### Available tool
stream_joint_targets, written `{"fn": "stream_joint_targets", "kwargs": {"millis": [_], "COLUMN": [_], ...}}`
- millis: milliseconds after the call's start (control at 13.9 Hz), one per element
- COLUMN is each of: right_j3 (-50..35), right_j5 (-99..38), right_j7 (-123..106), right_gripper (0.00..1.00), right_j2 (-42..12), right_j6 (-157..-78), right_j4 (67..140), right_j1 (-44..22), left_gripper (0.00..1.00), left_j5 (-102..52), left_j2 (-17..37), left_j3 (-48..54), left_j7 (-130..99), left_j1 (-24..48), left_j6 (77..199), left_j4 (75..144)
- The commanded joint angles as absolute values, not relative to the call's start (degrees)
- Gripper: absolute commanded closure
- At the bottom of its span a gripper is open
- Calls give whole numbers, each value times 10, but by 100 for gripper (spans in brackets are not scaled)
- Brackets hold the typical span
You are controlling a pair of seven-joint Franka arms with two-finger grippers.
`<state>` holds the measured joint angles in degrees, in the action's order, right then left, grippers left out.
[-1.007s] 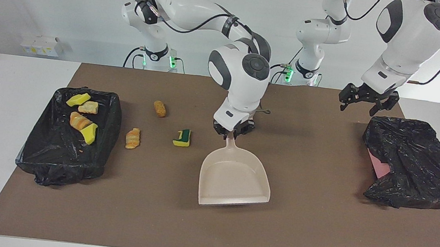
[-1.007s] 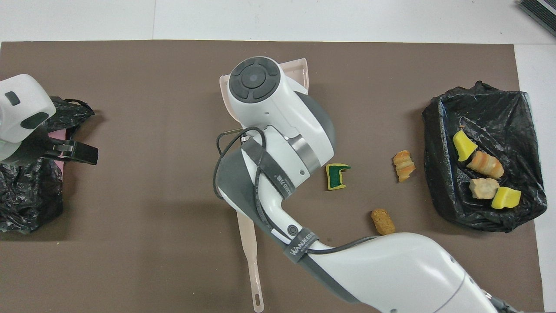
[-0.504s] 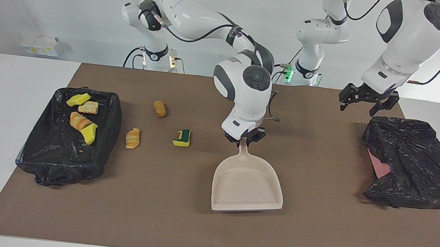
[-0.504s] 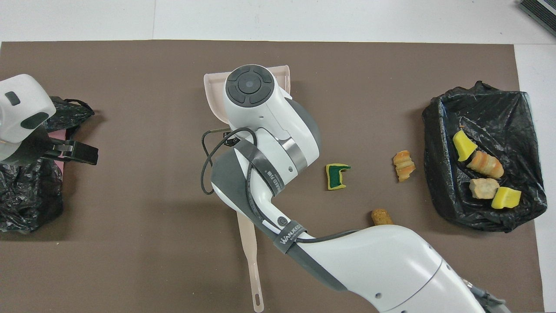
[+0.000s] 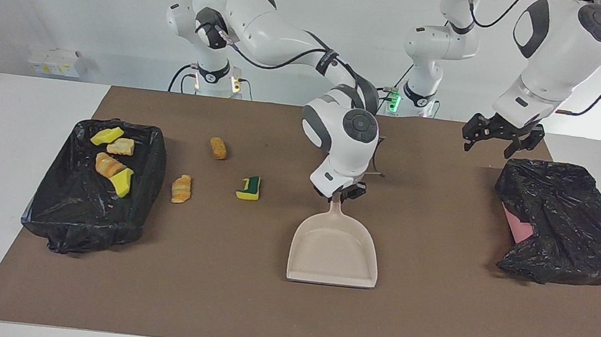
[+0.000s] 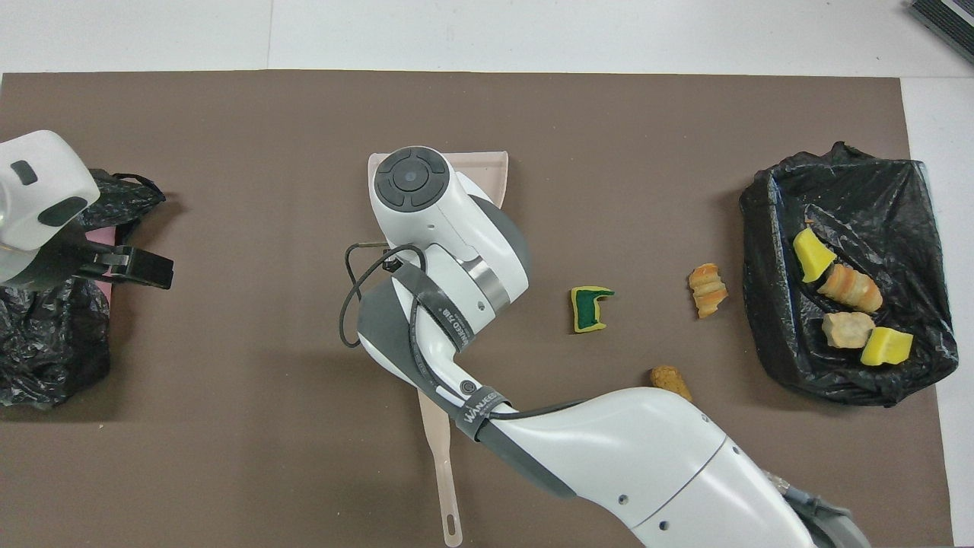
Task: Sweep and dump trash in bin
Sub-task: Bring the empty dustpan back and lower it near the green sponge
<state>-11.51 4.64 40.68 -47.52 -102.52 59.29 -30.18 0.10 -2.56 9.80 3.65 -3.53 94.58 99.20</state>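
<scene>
My right gripper [image 5: 338,195] is shut on the handle of the beige dustpan [image 5: 334,250], which lies low on the mat mid-table, mouth pointing away from the robots. In the overhead view the right arm covers most of the dustpan [image 6: 496,167]. Three trash pieces lie on the mat: a green-backed sponge [image 5: 249,187] [image 6: 589,308], a striped bread lump [image 5: 181,188] [image 6: 707,289] and a tan lump [image 5: 218,148] [image 6: 670,380]. Several more sit in the black-lined bin [image 5: 153,175] [image 6: 765,251] at the right arm's end. My left gripper [image 5: 496,138] [image 6: 137,266] hangs open.
A crumpled black bag [image 5: 567,230] [image 6: 46,342] with something pink under it lies at the left arm's end, under my waiting left gripper. The beige brush handle [image 6: 445,472] lies on the mat nearer to the robots than the dustpan, partly under the right arm.
My right gripper has carried the dustpan toward the left arm's end and turned it square, mouth away from the robots. The left arm and the trash have not moved.
</scene>
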Motion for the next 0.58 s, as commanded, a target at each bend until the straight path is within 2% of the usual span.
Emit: {"fn": "stream_joint_targets", "kwargs": {"millis": [0,72,216,288,432,504], "right_j3": [-118,-120,-120,-120,-123,-124], "right_j5": [30,32,32,29,23,8], "right_j7": [385,385,386,386,392,393], "right_gripper": [90,82,49,36,27,17], "right_j2": [-468,-468,-466,-461,-447,-421], "right_j6": [-1040,-1038,-1034,-1034,-1031,-1021], "right_j4": [608,608,608,608,608,623], "right_j1": [-294,-294,-297,-296,-295,-298], "left_gripper": [0,0,0,0,0,0], "left_j5": [10,10,9,8,4,3], "left_j2": [-21,-20,-20,-19,-23,-22], "left_j3": [100,100,100,100,101,100], "left_j7": [40,40,48,45,48,47], "left_j1": [-40,-40,-40,-39,-39,-39], "left_j6": [940,941,947,958,966,970], "left_j4": [980,980,981,982,991,992]}}
